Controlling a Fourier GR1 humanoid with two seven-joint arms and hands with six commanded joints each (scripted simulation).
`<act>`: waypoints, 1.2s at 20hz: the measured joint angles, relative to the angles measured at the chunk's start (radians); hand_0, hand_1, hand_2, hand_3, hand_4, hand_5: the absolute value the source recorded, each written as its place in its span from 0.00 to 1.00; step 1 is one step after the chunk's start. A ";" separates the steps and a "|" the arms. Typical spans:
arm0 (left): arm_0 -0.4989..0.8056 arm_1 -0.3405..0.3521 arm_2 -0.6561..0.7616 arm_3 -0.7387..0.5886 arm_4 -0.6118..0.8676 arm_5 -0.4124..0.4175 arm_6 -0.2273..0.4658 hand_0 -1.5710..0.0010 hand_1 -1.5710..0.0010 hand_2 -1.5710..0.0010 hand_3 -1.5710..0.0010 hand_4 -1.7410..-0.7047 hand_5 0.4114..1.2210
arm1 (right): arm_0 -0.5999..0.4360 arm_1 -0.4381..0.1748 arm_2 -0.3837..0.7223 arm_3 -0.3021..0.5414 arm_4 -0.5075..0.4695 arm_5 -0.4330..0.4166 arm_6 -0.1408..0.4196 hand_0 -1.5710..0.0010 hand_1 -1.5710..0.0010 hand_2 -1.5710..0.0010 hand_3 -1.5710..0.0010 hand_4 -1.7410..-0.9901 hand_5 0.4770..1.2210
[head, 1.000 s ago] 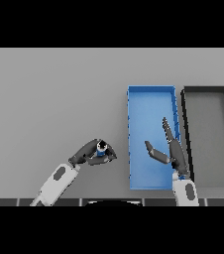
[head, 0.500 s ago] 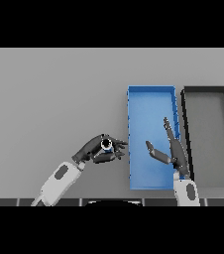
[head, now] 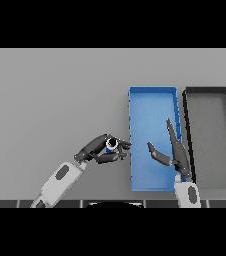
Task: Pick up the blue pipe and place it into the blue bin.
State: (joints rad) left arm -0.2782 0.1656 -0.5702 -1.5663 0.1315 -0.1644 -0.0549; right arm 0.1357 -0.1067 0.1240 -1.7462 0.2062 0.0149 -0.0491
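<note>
The blue pipe [head: 111, 145] shows end-on as a small blue ring with a pale rim, held in my left hand [head: 99, 150], whose fingers and thumb curl round it. That hand hovers just left of the blue bin [head: 152, 94], close to its left wall. The bin is a long open blue tray lying lengthwise away from me, right of centre. My right hand [head: 176, 152] is over the bin's near right part, fingers straight and thumb spread, holding nothing.
A black bin [head: 208, 91] of similar shape stands right beside the blue one, along its right wall. The grey table [head: 50, 100] stretches wide to the left and behind both bins.
My left hand has carried the blue pipe to the right, from mid-table to the blue bin's left wall. The right hand has barely shifted.
</note>
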 measured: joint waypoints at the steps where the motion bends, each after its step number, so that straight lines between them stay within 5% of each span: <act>1: 0.003 -0.002 -0.008 0.003 -0.008 0.000 0.007 0.00 0.00 0.00 0.05 0.00 1.00 | 0.004 -0.001 -0.003 -0.007 -0.007 0.002 -0.010 1.00 1.00 1.00 1.00 0.74 0.19; 3: -0.001 -0.009 -0.014 0.002 -0.019 0.010 0.020 0.00 0.00 0.00 0.05 0.00 1.00 | 0.009 -0.010 -0.011 -0.038 -0.087 0.061 -0.063 1.00 1.00 1.00 1.00 0.73 0.18; 6: 0.008 -0.011 -0.017 -0.004 -0.013 0.004 0.014 0.00 0.00 0.00 0.05 0.00 1.00 | -0.029 -0.082 -0.033 -0.131 -0.300 0.223 -0.029 1.00 1.00 1.00 1.00 0.65 0.11; 10: -0.006 -0.001 -0.011 0.001 -0.025 0.006 0.023 0.00 0.00 0.00 0.05 0.00 1.00 | -0.126 -0.198 0.009 -0.257 -0.461 0.347 0.162 1.00 1.00 1.00 1.00 0.56 0.03; 15: -0.017 0.000 -0.003 0.009 -0.023 -0.002 0.016 0.00 0.00 0.00 0.06 0.00 1.00 | -0.293 -0.226 0.101 -0.283 -0.523 0.400 0.337 1.00 1.00 1.00 1.00 0.57 0.05; 24: -0.008 -0.008 -0.011 0.011 -0.006 -0.043 -0.006 0.00 0.00 0.00 0.02 0.00 1.00 | -0.500 -0.141 0.230 -0.165 -0.469 0.483 0.408 1.00 1.00 1.00 1.00 0.69 0.07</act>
State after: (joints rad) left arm -0.2864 0.1580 -0.5807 -1.5558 0.1258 -0.2074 -0.0612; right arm -0.3645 -0.2476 0.3540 -1.9114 -0.2625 0.4983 0.3586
